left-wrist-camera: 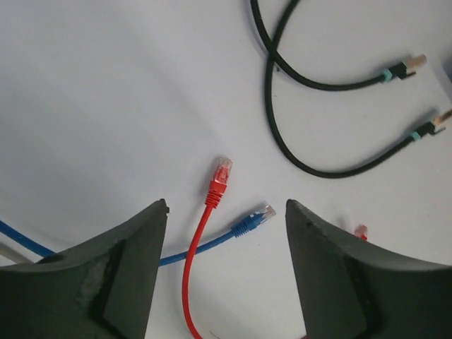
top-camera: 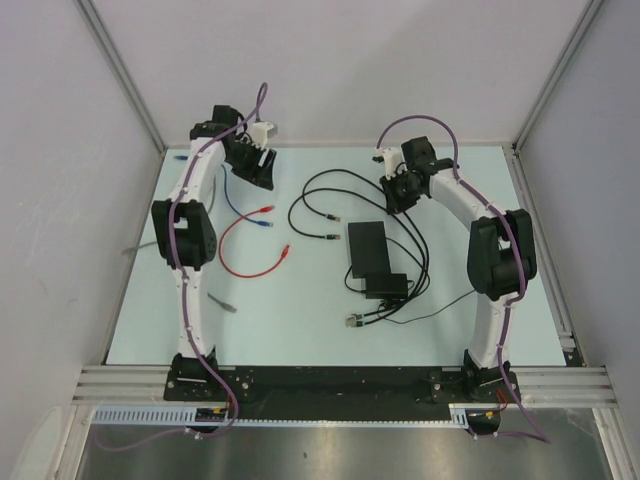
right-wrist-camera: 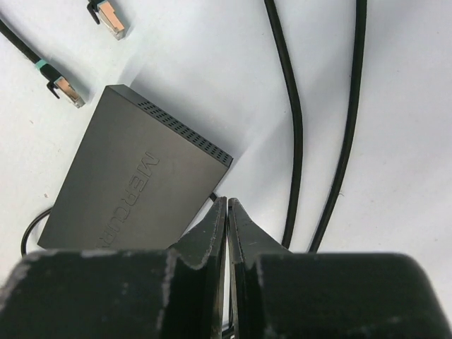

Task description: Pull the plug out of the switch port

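The switch (top-camera: 367,250) is a flat black box lying mid-table; in the right wrist view (right-wrist-camera: 134,183) its top reads MERCURY. Its socket edge and the plug are hidden. A thin black lead (right-wrist-camera: 212,197) leaves its lower right edge, just behind my fingertips. My right gripper (right-wrist-camera: 227,205) is shut and empty, above the switch's right corner; in the top view (top-camera: 400,190) it hovers behind the switch. My left gripper (left-wrist-camera: 226,205) is open and empty at the back left (top-camera: 250,165), over loose cables.
A smaller black box (top-camera: 387,285) with thin leads lies just in front of the switch. Black cables (right-wrist-camera: 293,120) loop around it, with loose plugs (right-wrist-camera: 65,88). A red cable (left-wrist-camera: 220,176), a blue cable (left-wrist-camera: 254,219) and a grey one (top-camera: 225,303) lie left.
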Available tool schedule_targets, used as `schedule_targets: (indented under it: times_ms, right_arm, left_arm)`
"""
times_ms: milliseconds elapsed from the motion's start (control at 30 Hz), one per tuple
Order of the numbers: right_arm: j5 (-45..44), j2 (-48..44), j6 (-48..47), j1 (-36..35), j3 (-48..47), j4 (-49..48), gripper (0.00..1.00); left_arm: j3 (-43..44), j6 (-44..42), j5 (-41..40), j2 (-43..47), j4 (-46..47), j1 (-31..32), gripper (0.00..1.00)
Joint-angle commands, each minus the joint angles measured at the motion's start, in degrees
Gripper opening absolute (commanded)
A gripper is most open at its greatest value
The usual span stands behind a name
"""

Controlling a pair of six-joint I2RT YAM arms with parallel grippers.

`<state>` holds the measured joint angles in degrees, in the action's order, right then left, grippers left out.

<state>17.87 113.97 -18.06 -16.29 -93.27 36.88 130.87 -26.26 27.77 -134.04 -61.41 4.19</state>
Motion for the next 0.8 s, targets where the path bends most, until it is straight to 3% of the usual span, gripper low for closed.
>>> schedule_targets:
  times_ms: [0,33,100,133,167,200,233,333,400,433,500,600,633,700,767]
  right_arm:
    - [-2.2,0.1,-1.6,-0.2,-2.7,0.4,0.1]
    - [-3.1,0.2,-3.0,-0.7,-3.0,0.6,0.11]
    - [-7.3,0.6,-4.2,-2.2,-3.8,0.7,0.26]
    - [-9.1,2.0,-4.9,-2.6,-4.6,1.8,0.43]
    - [-11.4,3.2,-4.6,-2.9,-7.7,2.7,0.53]
    - [-16.0,4.5,-3.8,-3.1,-9.6,3.7,0.55]
    - [-16.9,7.5,-2.7,-3.0,-12.3,6.7,0.65]
    - [-17.2,13.0,-0.2,-1.2,-22.5,12.0,0.66]
    - [-17.6,13.7,0.4,-0.6,-25.9,11.6,0.72]
    - [-17.9,14.3,0.7,-0.2,-26.9,10.8,0.8]
    - [-24.7,16.0,2.5,-0.1,-33.6,11.2,0.86]
    - [-30.8,20.4,3.8,-0.1,-45.8,14.3,0.87]
    - [-31.7,21.0,3.9,0.1,-47.1,15.0,0.92]
    - [-31.8,20.1,3.8,0.7,-46.7,14.4,0.92]
    - [-32.0,18.0,4.5,1.5,-40.4,10.5,0.93]
  left_arm:
    - [0.7,4.9,-5.4,5.7,6.6,0.3,0.99]
    - [0.4,5.6,-5.6,6.8,7.8,0.4,1.0]
    - [1.0,8.5,-6.2,7.5,8.5,0.6,0.99]
    - [1.3,9.0,-6.4,7.9,9.3,0.7,1.0]
    - [1.3,10.5,-6.7,8.9,10.1,0.8,1.0]
    - [1.2,11.3,-6.9,9.4,12.0,0.8,1.0]
    - [1.3,12.5,-7.0,9.8,12.9,0.8,0.99]
    - [2.2,14.2,-8.0,10.6,15.5,0.8,0.99]
    - [3.7,14.8,-10.0,10.8,16.4,0.8,1.0]
    - [4.4,14.3,-10.5,11.0,16.6,0.8,1.0]
    - [5.5,13.5,-12.7,11.9,17.5,0.7,1.0]
    - [4.2,11.0,-14.6,14.1,20.0,0.4,0.99]
    - [3.3,10.2,-15.0,14.6,20.8,0.2,1.0]
    - [0.0,10.4,-16.5,15.9,22.5,-0.4,1.0]
    - [-2.0,12.5,-17.2,15.8,22.2,-0.9,1.0]
